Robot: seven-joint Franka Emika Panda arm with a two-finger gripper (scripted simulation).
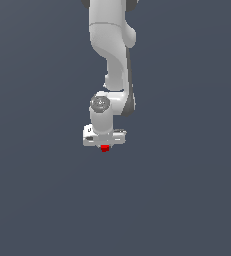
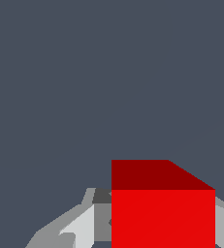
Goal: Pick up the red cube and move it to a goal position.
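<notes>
The red cube [image 1: 104,148] shows as a small red patch just under the white hand of the arm in the exterior view. In the wrist view the red cube [image 2: 163,208] fills the space between the two grey fingers [image 2: 79,225], which press against its sides. My gripper [image 1: 104,146] is shut on the cube. The fingertips themselves are hidden behind the hand in the exterior view. Whether the cube touches the grey floor cannot be told.
The white arm [image 1: 112,55] comes down from the top of the exterior view. A plain dark grey surface [image 1: 187,190] surrounds it on all sides.
</notes>
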